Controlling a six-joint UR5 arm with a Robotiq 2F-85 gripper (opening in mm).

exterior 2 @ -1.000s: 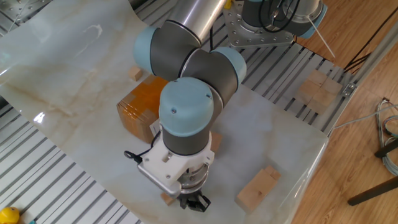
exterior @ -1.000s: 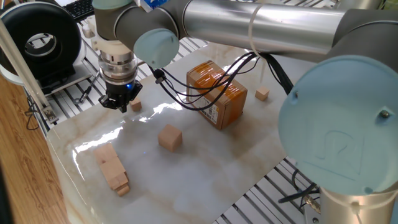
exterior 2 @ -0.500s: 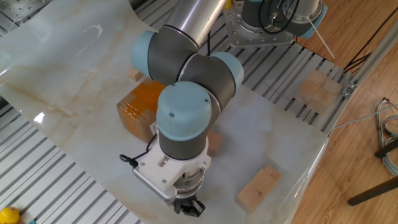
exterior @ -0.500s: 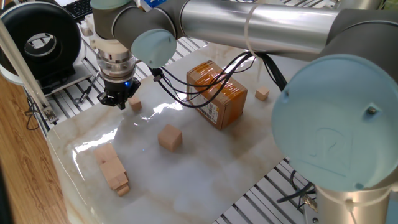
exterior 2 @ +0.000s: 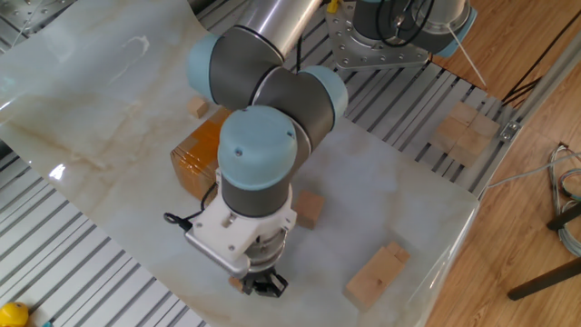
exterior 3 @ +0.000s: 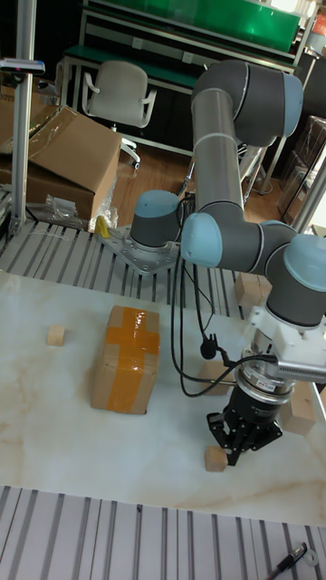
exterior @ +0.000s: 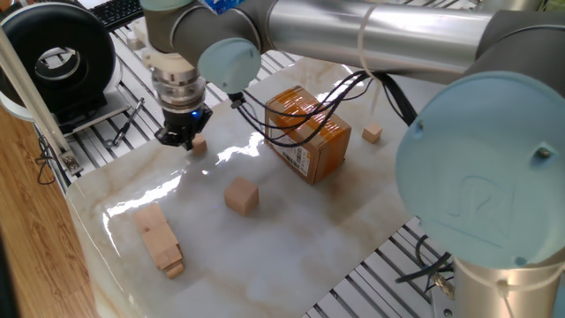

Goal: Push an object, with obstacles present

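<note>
The object, a tiny tan cube [exterior: 199, 146] [exterior 2: 236, 282] [exterior 3: 215, 459], lies near the marble slab's edge. My gripper [exterior: 181, 140] [exterior 2: 259, 287] [exterior 3: 237, 448] points straight down with its tips at slab level, touching the cube's side, fingers shut on nothing. The obstacles lie elsewhere on the slab. A taped cardboard box [exterior: 307, 132] [exterior 2: 193, 160] [exterior 3: 125, 357] is at mid-slab, and a larger cube [exterior: 241, 195] [exterior 2: 310, 208] sits near it. Elongated pale blocks [exterior: 159, 240] [exterior 2: 377, 274] lie by a corner. Another tiny cube [exterior: 372, 133] [exterior 2: 199, 109] [exterior 3: 57, 336] sits beyond the box.
Black cables [exterior: 265, 124] hang from the wrist toward the box. A black round device [exterior: 57, 57] stands off the slab behind the gripper. The slab edge [exterior 3: 136, 507] runs just beside the object, with slatted metal beyond. Spare wooden blocks [exterior 2: 458, 127] lie off the slab.
The gripper has swung sideways against the object, and the tiny cube has shifted slightly toward the box. The other blocks and the box have stayed still.
</note>
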